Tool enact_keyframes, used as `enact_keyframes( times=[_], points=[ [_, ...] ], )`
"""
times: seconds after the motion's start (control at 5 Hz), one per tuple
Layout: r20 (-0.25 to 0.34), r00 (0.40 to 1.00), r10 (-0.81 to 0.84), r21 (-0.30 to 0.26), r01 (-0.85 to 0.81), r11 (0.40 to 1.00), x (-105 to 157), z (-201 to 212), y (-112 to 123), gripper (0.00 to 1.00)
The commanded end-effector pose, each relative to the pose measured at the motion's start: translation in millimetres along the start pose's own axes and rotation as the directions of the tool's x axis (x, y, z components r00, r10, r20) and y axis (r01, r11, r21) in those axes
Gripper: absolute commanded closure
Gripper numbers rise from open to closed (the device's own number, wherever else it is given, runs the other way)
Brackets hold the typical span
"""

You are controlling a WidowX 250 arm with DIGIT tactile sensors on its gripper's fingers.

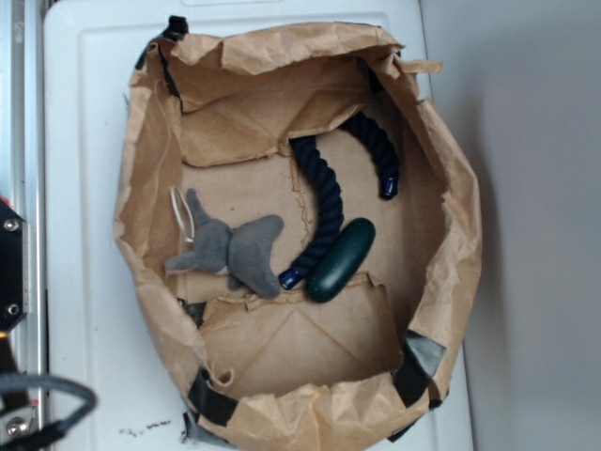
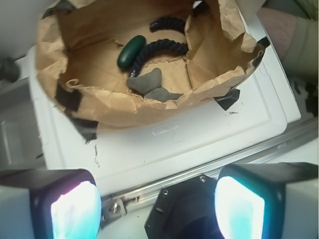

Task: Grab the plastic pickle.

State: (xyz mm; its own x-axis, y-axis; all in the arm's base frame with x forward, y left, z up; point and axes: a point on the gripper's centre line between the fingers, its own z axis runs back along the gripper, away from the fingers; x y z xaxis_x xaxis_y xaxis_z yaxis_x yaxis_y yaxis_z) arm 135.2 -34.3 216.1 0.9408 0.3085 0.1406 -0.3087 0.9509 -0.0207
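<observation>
A flat white plastic tabletop (image 1: 84, 235) with a raised rim is seen, edged by a silver metal rail (image 1: 23, 141); plain grey floor (image 1: 535, 188) is shown beside it.

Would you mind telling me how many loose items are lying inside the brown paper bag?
3. The grey plush elephant lies at the left, the navy rope curves through the middle, and the plastic pickle rests against the rope's lower end. Paper folds might hide more.

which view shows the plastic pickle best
The exterior view: it looks straight down into the paper bag, so the whole plastic pickle shows, dark green, lying beside the navy rope. The wrist view shows the pickle too, but smaller and farther off, at the far side of the bag.
</observation>
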Motion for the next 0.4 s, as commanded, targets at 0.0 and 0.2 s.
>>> enact_keyframes(
  times=[0.0,0.2],
  points=[
    [0.011,0.999,0.042,-0.017,-0.041,0.999,74,-27,4,0.0],
    [-0.001,0.999,0.043,-0.042,-0.043,0.998,126,-36,5,0.0]
  ],
)
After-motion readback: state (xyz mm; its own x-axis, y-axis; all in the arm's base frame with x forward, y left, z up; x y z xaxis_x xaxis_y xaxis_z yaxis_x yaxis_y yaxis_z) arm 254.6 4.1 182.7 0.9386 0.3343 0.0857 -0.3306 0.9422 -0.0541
